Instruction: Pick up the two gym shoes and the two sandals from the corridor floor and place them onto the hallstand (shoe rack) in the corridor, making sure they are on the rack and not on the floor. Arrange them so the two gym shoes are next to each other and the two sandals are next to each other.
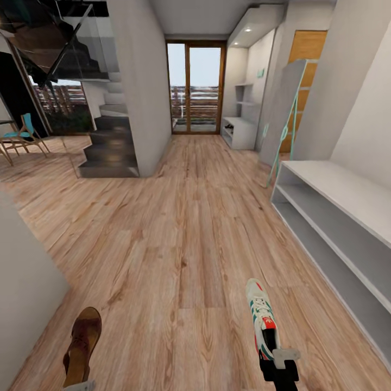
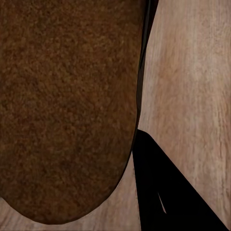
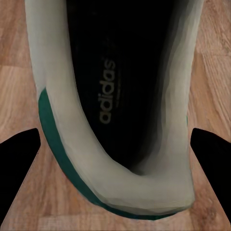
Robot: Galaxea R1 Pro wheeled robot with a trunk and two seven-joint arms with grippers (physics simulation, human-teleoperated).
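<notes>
Right gripper [image 1: 281,363] is clamped on the heel of a gym shoe [image 1: 262,317], toe pointing ahead above the corridor floor [image 1: 179,228]. Left gripper [image 1: 80,386] has a brown sandal [image 1: 81,347], though I can't tell how its fingers sit. Hallstand [image 1: 336,217] runs along the right wall.

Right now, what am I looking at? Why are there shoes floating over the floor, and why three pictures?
It's a robot with two arms, seen through its own cameras. The big picture comes from its head, looking down a corridor. The two close-ups come from cameras near each claw. The left claw carries a brown sandal. The right claw carries a white gym shoe with green stripes. Both seem held above the wooden floor. The grey shoe rack waits on the right, its shelves bare.
</notes>
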